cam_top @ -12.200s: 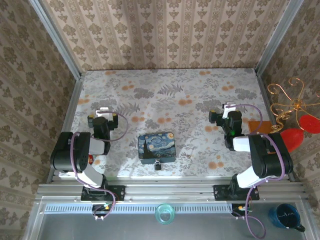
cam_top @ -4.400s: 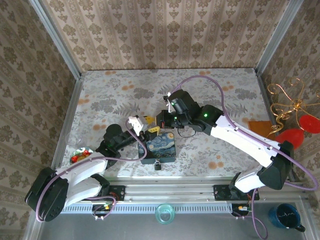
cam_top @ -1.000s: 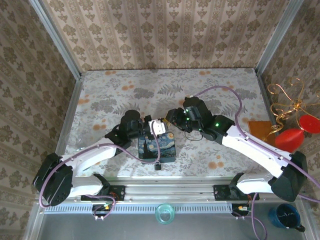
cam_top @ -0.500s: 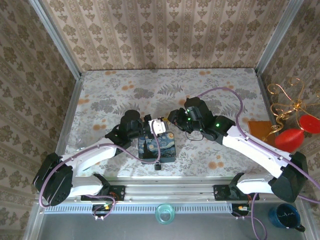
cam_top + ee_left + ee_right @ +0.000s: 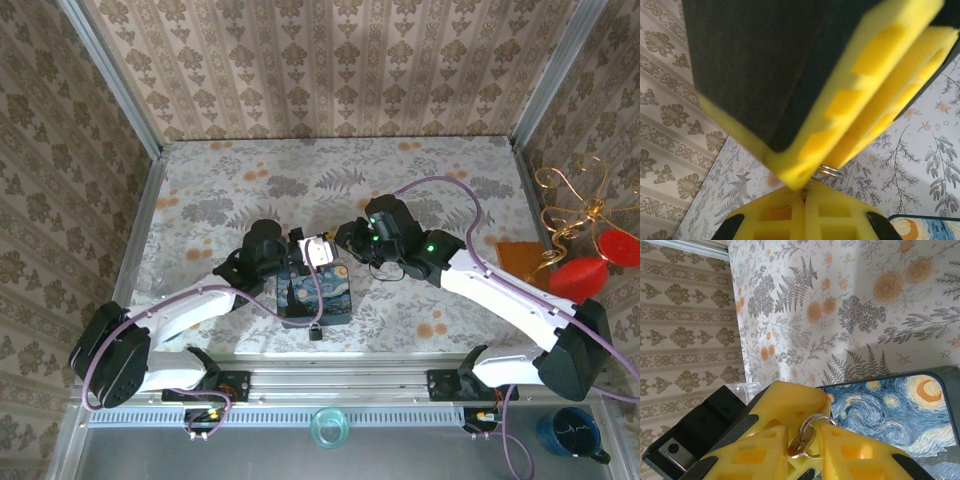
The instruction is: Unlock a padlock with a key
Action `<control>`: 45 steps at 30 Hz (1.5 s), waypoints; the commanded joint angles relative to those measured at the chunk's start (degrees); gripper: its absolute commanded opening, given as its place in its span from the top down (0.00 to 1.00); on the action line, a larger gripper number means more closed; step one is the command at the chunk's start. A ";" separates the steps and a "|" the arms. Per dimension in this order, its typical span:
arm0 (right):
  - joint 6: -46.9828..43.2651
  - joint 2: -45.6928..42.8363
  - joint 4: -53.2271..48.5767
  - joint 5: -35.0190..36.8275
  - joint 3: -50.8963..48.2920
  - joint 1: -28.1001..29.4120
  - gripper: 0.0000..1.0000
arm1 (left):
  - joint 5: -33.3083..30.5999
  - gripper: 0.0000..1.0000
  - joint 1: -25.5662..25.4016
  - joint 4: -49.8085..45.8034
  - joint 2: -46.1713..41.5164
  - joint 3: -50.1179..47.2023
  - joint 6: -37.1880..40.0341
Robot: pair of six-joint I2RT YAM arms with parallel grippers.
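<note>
The right fingers (image 5: pixel 850 450) are tightening onto the silvery key ring (image 5: pixel 805 437) gripped by the shut left fingers (image 5: pixel 805 150), likely a handover, while the tiny dark padlock (image 5: pixel 314 331) is waiting at the front of the blue box (image 5: pixel 314 292).

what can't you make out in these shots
- Key blade: both wrist views, yellow finger pads cover it; a silvery ring pokes out.
- Tiny dark padlock: top view, too small to read keyhole or shackle.
- Blue painted box: right wrist view, cut by edge.
</note>
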 commanded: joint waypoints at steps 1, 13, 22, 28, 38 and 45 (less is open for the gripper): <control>1.17 0.95 0.08 -1.16 -0.49 0.22 0.77 | 0.05 1.00 -0.38 2.25 0.26 1.86 -0.20; -0.53 0.56 -0.19 -0.11 0.26 0.07 0.96 | -1.19 0.92 -0.37 3.89 -0.33 0.48 -0.68; -1.87 -1.39 5.70 -0.89 -3.09 -2.39 1.00 | -5.53 0.67 -0.04 8.55 -1.08 -0.84 -5.73; -2.26 -5.55 14.65 -1.77 -8.90 -6.16 1.00 | -6.81 0.64 0.12 0.74 -7.88 -2.27 -15.49; -7.17 -5.76 39.08 0.34 -17.52 -4.40 1.00 | -7.25 0.59 7.44 -16.16 -12.23 5.08 -63.06; -12.83 -3.61 51.33 3.20 -21.12 -0.59 1.00 | -0.08 0.57 12.38 -8.45 -8.78 2.03 -94.37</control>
